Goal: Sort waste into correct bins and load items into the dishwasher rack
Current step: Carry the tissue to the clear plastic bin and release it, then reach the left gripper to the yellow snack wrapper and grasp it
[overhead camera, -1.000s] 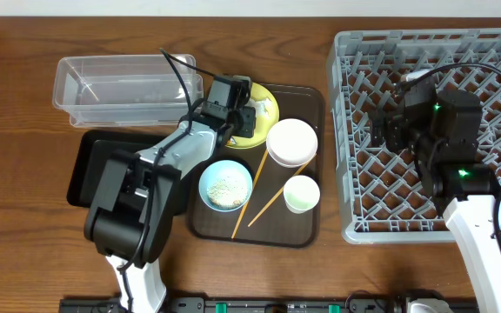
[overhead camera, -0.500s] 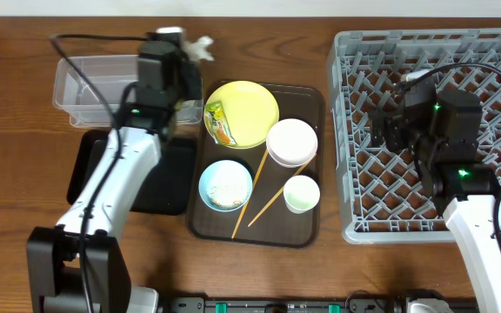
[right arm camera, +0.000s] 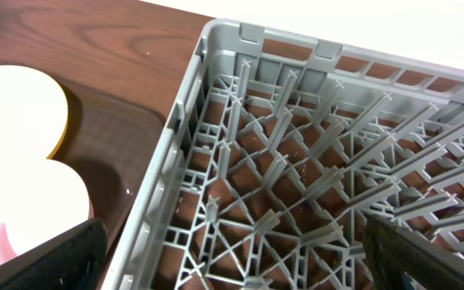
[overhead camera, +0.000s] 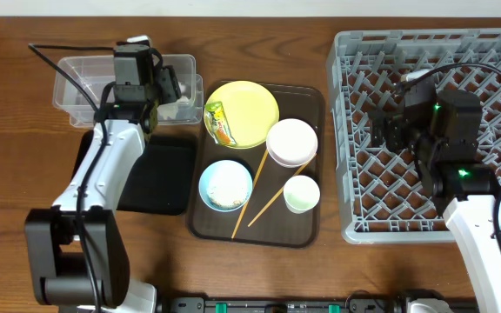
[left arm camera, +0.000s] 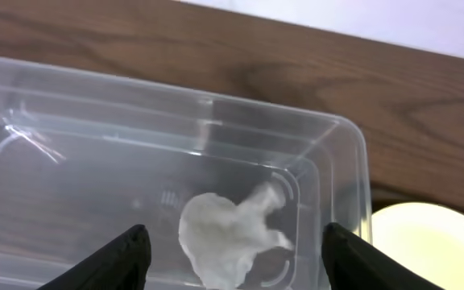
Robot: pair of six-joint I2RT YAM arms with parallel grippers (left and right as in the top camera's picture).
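My left gripper (overhead camera: 165, 89) hangs over the right end of the clear tub (overhead camera: 85, 83). Its jaws are open, and the crumpled white tissue (left arm camera: 228, 238) lies loose in the tub between them, touching neither finger. The snack wrapper (overhead camera: 220, 123) rests on the yellow plate (overhead camera: 250, 109). The light-blue bowl (overhead camera: 225, 185) holds rice grains. Stacked white-pink bowls (overhead camera: 291, 143), the pale cup (overhead camera: 302, 194) and two chopsticks (overhead camera: 259, 196) lie on the brown tray (overhead camera: 311, 230). Over the left part of the grey rack (overhead camera: 494, 52) my right gripper (overhead camera: 381, 130) is open and empty.
The shallow black tray (overhead camera: 159, 178) sits in front of the tub, left of the brown tray, under my left arm. The rack's near wall (right arm camera: 176, 161) stands right beside the brown tray's edge.
My left gripper carried the tissue from the plate up and left to the tub, then opened. The tissue now lies free in the tub. The right arm has not moved.
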